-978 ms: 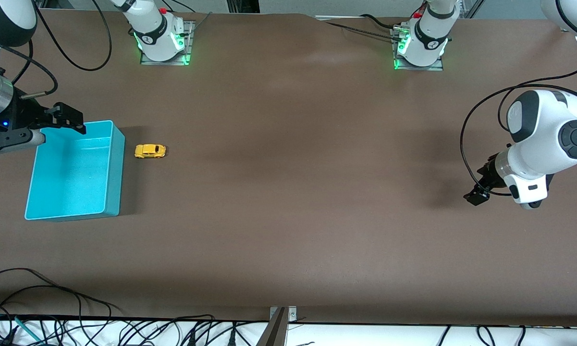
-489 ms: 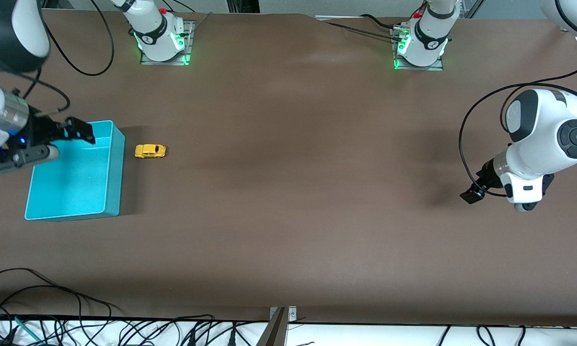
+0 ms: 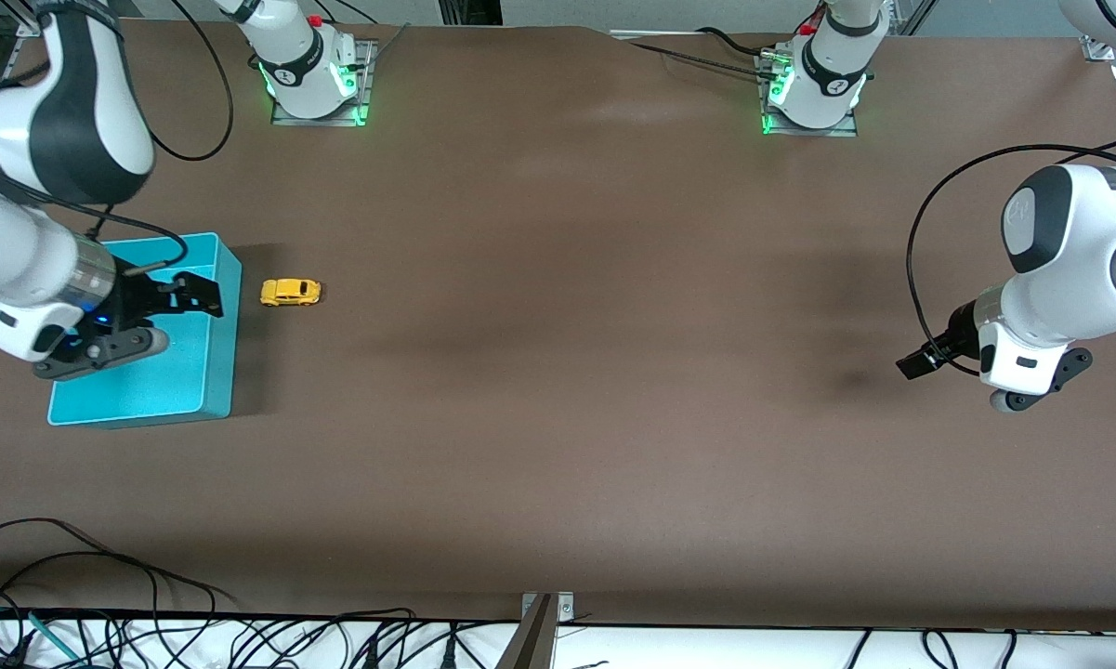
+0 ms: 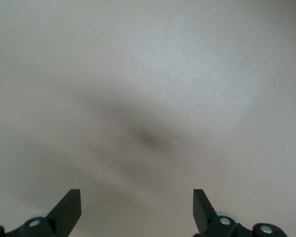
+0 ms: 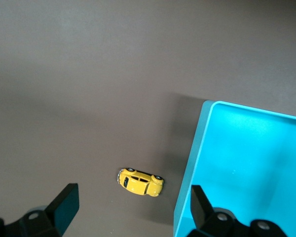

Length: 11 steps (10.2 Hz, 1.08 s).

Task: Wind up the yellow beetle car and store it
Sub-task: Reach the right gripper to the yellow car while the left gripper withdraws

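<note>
The yellow beetle car (image 3: 290, 292) stands on its wheels on the brown table, just beside the teal bin (image 3: 226, 358), toward the left arm's end of it. My right gripper (image 3: 189, 322) hangs open over the bin's car-side edge, with nothing in it. In the right wrist view the yellow beetle car (image 5: 140, 181) lies between and ahead of the spread fingers of the right gripper (image 5: 133, 197), next to the teal bin (image 5: 193, 163). My left gripper (image 3: 948, 383) hovers open and empty over bare table at the left arm's end. The left wrist view has the left gripper (image 4: 137, 207) over plain tabletop only.
The teal bin's inside looks bare where it shows. Both arm bases (image 3: 316, 79) (image 3: 813, 88) stand along the table edge farthest from the front camera. Loose cables (image 3: 102, 595) lie along the nearest edge. A wide stretch of brown tabletop (image 3: 567, 353) separates the two grippers.
The right arm has swung down and across the bin, carrying its gripper toward the car. The left arm has shifted slightly at its end of the table. The car has not moved.
</note>
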Tool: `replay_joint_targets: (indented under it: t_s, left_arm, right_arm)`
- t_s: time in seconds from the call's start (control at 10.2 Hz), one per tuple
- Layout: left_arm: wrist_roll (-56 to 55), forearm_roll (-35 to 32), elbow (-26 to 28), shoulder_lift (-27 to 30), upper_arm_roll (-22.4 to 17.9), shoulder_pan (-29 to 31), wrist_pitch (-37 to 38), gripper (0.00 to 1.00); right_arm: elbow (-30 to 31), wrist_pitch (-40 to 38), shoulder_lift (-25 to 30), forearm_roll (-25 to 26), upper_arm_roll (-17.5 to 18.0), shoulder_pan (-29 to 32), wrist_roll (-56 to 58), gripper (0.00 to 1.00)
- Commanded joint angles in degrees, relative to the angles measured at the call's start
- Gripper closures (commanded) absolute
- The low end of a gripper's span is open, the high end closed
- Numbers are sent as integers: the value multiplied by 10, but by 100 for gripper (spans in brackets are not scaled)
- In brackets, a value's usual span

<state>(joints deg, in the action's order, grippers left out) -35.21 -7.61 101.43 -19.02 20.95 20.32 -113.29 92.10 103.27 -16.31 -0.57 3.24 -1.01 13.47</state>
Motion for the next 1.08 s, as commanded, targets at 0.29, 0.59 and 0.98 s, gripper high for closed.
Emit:
replay_joint_targets:
  t_s: [0.29,0.59,0.98]
  left_arm:
    - [37,11,-6,4,1,-3,47,0]
    - [66,11,-6,6,1,-3,74,0]
    - [93,11,-6,7,1,-1,81,0]
  right_arm:
    - [142,170,26,3,-3,-16,-8,0]
    - [249,262,53,3,-2,-16,-7,0]
    - [317,280,75,6,29,-20,92,0]
